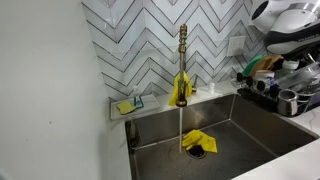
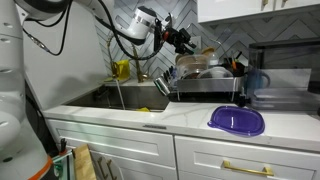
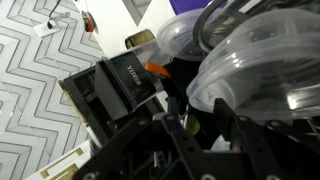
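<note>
My gripper [image 2: 184, 40] hangs in the air above a dish rack [image 2: 205, 84] beside the sink. In an exterior view it shows at the top right [image 1: 288, 25], over the rack [image 1: 272, 92]. In the wrist view the two dark fingers [image 3: 196, 124] stand apart with nothing clamped between them. Just beyond them are clear plastic bowls and lids [image 3: 250, 60] stacked in the rack. A small yellow-green object shows between the fingers, deeper in the rack; I cannot tell what it is.
A gold faucet [image 1: 182, 58] runs water into the steel sink [image 1: 255, 128], where a yellow rubber glove [image 1: 198, 141] lies. A yellow sponge [image 1: 126, 106] sits on the ledge. A purple lid [image 2: 237, 120] lies on the white counter. The wall is tiled in a chevron pattern.
</note>
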